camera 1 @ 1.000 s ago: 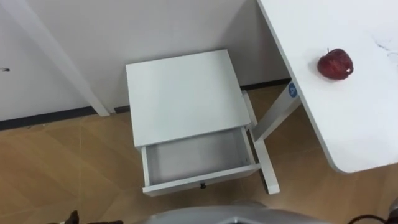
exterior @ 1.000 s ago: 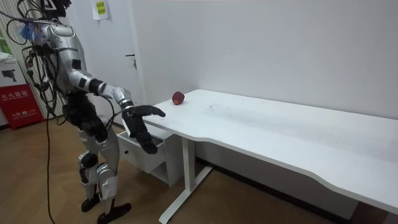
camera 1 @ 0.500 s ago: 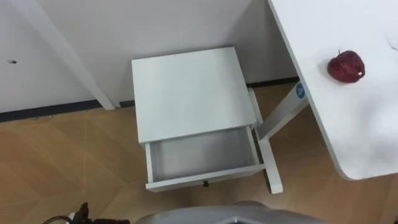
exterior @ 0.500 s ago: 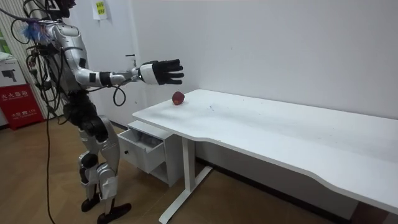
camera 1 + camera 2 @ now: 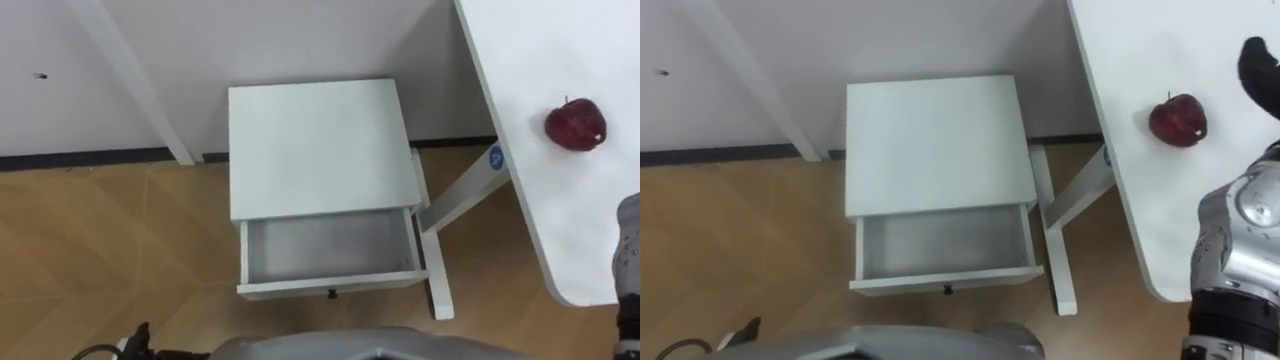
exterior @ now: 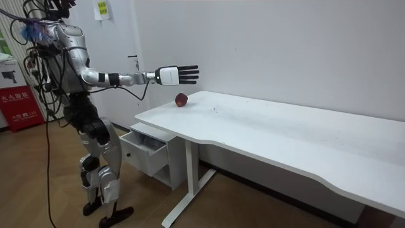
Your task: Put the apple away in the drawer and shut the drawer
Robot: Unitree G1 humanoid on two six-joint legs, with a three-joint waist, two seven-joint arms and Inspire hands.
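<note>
the white table (image 6: 285,126) runs along the wall, and the robot stands at its end, by the low white cabinet (image 5: 320,145) that sits beside the table's leg. the cabinet's drawer (image 5: 330,288) is pulled out toward the robot and is bare inside. the right hand (image 6: 177,74) is held out level over the table's corner, fingers straight and spread wide, holding nothing. in the room view it hovers above the apple (image 5: 1178,119), clear of it. the apple is dark red with a short stem, and it rests on the table near the end closest to the cabinet, well apart from the drawer.

by its look, the apple should be light for this hand. it is firm and rigid, so it will not give under the fingers. its skin is smooth and glossy, though, and its round shape could roll if nudged from the side. the soundest hold seems to be from above, round its widest middle, with fingers on one side, thumb opposite, and the stem clear. too hard a squeeze might bruise it, and too loose a one may let it slip on the way down to the drawer.
</note>
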